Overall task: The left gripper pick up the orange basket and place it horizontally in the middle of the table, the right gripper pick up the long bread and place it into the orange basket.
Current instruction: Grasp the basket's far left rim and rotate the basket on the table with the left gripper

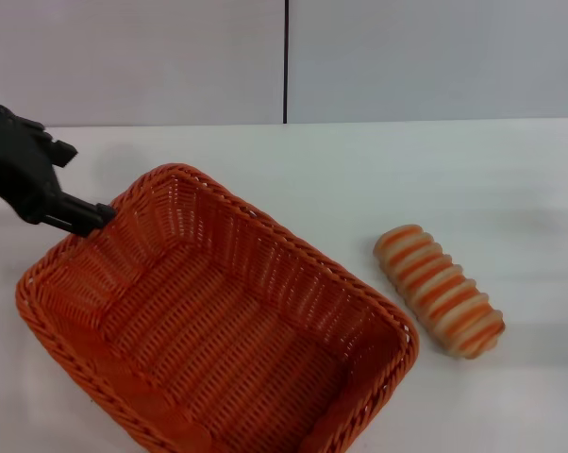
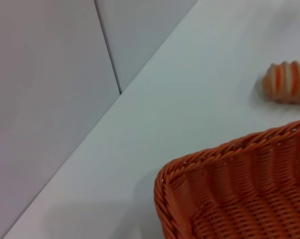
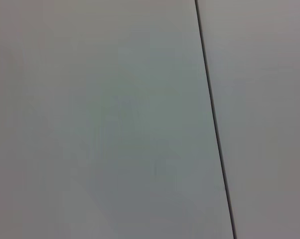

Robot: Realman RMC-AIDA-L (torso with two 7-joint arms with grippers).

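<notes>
The orange basket (image 1: 218, 321) lies diagonally across the left and middle of the white table (image 1: 359, 179), and its near end runs out of the head view. My left gripper (image 1: 93, 217) reaches in from the far left and is open above the braided rim at the basket's far-left corner. That corner of the orange basket (image 2: 229, 194) also fills the lower part of the left wrist view. The long bread (image 1: 440, 291), striped cream and orange, rests on the table to the right of the basket, apart from it. The same long bread (image 2: 289, 82) shows beyond the rim. My right gripper is out of view.
A pale wall with a dark vertical seam (image 1: 286, 61) stands behind the table's far edge. The right wrist view holds only a plain grey surface with a dark seam (image 3: 215, 124). Bare tabletop lies behind and to the right of the bread.
</notes>
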